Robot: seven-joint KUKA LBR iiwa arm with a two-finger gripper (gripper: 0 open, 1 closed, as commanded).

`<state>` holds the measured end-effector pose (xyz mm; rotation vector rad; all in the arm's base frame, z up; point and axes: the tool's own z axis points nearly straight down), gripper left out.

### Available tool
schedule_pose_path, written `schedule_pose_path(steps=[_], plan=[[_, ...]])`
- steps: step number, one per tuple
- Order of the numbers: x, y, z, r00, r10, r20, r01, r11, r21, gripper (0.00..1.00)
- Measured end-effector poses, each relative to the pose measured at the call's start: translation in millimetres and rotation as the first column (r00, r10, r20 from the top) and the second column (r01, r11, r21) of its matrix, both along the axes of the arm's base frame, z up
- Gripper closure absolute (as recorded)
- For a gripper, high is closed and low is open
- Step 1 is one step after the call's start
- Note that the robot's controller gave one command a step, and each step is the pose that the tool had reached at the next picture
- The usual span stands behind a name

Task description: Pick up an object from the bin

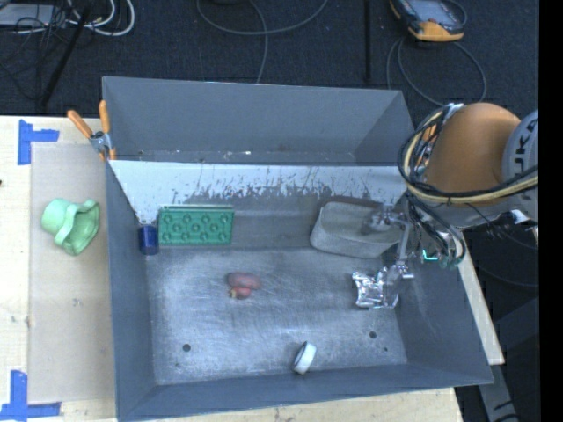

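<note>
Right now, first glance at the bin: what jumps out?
The arm's orange cover at the right, with the gripper down in the bin, right side, just in front of a flat grey slab. Then the green studded plate at the back left, and a small pink lump mid-floor.

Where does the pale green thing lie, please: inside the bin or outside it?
Outside. The pale green thing lies to the left of the bin, beyond its left wall, not on the bin's floor.

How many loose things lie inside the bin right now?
6: green studded block and blue cylinder at back left, pink lump mid-floor, white roll at front, grey pad back right, crumpled silver foil at right by the gripper. The arm may hide more.
</note>
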<state>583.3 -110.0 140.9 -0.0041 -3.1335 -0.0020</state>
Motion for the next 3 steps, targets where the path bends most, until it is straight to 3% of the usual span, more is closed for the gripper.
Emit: schedule_pose_path(steps=[1, 2, 3], plan=[[-13.7, -14.7, -45.4, 0.993, -0.117, 0.020, 0.117, 0.993, -0.001, 0.00], [-24.5, -11.3, -37.8, 0.977, -0.214, 0.007, 0.215, 0.977, 0.000, 0.00], [-27.4, -12.2, -36.5, 0.885, -0.466, 0.007, 0.466, 0.885, 0.000, 0.00]])
